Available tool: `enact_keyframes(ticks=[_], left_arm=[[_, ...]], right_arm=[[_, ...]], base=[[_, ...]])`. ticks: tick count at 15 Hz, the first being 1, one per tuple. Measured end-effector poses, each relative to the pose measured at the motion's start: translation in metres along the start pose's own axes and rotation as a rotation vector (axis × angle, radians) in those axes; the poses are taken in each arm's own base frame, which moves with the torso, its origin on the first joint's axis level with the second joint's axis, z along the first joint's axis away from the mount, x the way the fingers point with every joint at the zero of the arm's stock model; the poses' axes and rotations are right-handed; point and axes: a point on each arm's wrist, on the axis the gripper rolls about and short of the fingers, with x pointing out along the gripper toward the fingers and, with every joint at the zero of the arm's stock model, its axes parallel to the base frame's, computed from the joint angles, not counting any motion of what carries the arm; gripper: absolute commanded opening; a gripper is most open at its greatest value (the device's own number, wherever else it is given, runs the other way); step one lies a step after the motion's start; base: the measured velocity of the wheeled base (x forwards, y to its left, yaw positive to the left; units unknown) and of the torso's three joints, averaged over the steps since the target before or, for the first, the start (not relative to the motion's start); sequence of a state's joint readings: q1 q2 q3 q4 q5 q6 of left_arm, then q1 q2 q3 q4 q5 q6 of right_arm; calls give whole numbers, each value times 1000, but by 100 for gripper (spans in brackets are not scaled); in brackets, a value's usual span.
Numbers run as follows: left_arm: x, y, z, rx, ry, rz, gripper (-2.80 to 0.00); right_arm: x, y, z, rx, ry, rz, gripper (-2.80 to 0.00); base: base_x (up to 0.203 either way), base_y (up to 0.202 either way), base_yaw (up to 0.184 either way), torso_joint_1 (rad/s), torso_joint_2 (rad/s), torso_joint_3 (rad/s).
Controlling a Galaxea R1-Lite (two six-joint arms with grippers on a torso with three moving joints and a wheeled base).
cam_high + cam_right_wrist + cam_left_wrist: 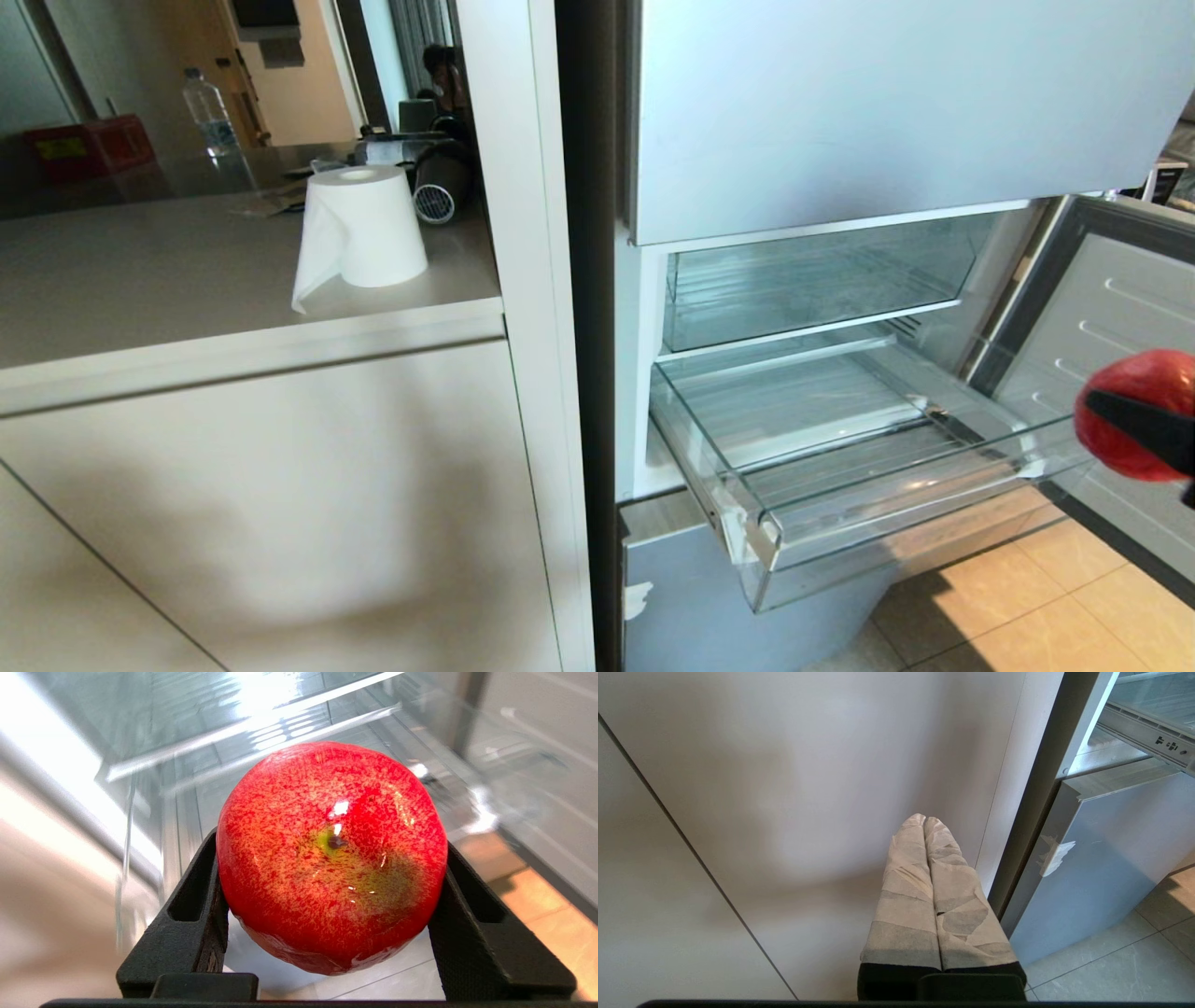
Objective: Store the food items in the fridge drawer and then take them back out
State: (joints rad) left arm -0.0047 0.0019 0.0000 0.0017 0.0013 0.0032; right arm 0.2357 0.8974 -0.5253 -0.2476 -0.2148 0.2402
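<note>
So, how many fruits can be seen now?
1. A red apple is clamped in the right gripper, beside the open fridge drawer, not yet in it. The drawer looks empty. No tangerine is in view; it may be elsewhere.

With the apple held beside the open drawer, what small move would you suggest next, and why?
Probably carry the apple leftward over the drawer: the right gripper is clamped on it, off the drawer's right end, and the drawer stands pulled out and empty.
</note>
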Motion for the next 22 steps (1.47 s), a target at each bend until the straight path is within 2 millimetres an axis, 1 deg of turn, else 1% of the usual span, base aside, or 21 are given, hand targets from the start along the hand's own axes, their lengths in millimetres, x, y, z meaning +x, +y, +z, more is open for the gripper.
enact_keyframes(ticks=[1, 2, 3, 5, 6, 7, 8, 10, 12, 17, 22], left_arm=[[0, 0, 0, 0, 0, 0, -280], [0, 0, 0, 0, 0, 0, -280], [0, 0, 0, 0, 0, 0, -280], [0, 0, 0, 0, 0, 0, -280], [0, 0, 0, 0, 0, 0, -280], [0, 0, 0, 0, 0, 0, -280], [0, 0, 0, 0, 0, 0, -280], [0, 0, 0, 0, 0, 0, -280], [0, 0, 0, 0, 0, 0, -280], [0, 0, 0, 0, 0, 0, -280], [0, 0, 0, 0, 0, 0, -280]], right_arm=[[-20, -7, -12, -30, -10, 16, -280], [-41, -16, -31, -82, -4, 37, -280], [-55, -24, -56, -146, 31, 62, -280], [-70, -38, -104, -265, 109, 124, -280], [-75, -43, -124, -314, 135, 149, -280], [-79, -47, -139, -348, 169, 164, -280], [-82, -49, -148, -357, 193, 151, -280], [-85, -50, -153, -380, 160, 106, -280], [-89, -50, -154, -392, 102, 61, -280], [-103, -51, -159, -378, -76, 35, -280], [-106, -51, -160, -375, -117, 16, -280]], base=[[0, 0, 0, 0, 0, 0], [0, 0, 0, 0, 0, 0], [0, 0, 0, 0, 0, 0], [0, 0, 0, 0, 0, 0], [0, 0, 0, 0, 0, 0], [0, 0, 0, 0, 0, 0], [0, 0, 0, 0, 0, 0], [0, 0, 0, 0, 0, 0], [0, 0, 0, 0, 0, 0], [0, 0, 0, 0, 0, 0], [0, 0, 0, 0, 0, 0]])
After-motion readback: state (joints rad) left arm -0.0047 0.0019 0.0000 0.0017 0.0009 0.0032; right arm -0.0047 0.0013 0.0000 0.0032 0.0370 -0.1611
